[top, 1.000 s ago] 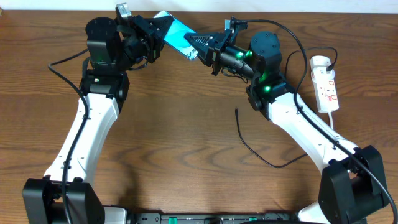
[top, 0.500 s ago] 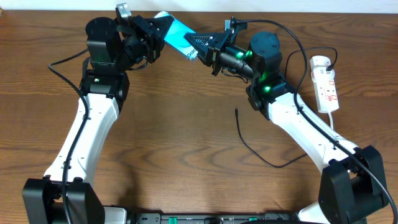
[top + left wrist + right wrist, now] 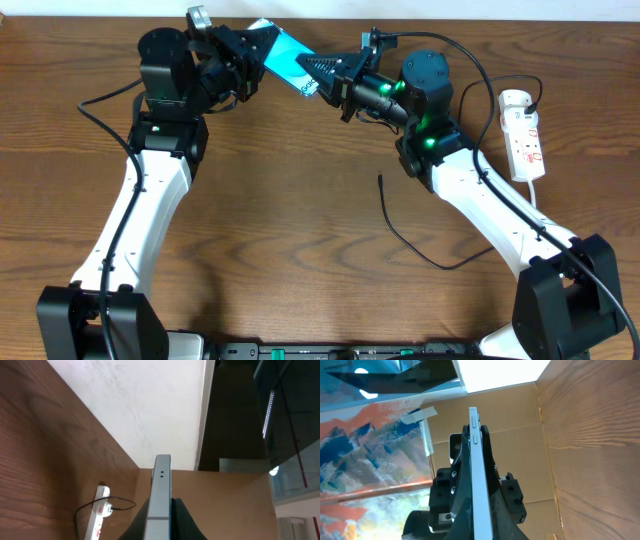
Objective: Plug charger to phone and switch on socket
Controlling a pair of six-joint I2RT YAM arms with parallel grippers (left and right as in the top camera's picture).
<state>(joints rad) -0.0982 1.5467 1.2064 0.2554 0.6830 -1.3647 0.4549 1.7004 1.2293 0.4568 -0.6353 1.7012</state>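
Both arms reach to the back of the table [image 3: 290, 250], elbows out and wrists turned inward to face each other. My left gripper [image 3: 252, 52] is pinched on the far end of the phone [image 3: 285, 55]. My right gripper [image 3: 318, 80] is pinched on the near end. The phone spans the gap between them, slanted, with the turquoise screen facing up. I cannot tell from above how high it sits over the wood.

The table's back edge and the pale wall [image 3: 150, 405] lie close behind the phone. Bare wood is open between the two arms toward the front. The charger [image 3: 400, 235] lies on that wood just inside my right arm [image 3: 490, 210]. Its plug tip [image 3: 380, 180] is free and well apart from the phone. The socket [image 3: 525, 135] lies along the right side, beyond my right arm.

My fingers cover both ends of the phone. In each wrist view the phone appears edge-on, as a thin grey strip. The charger's cable passes under my right arm and is lost there. The socket's switches are too small to read.
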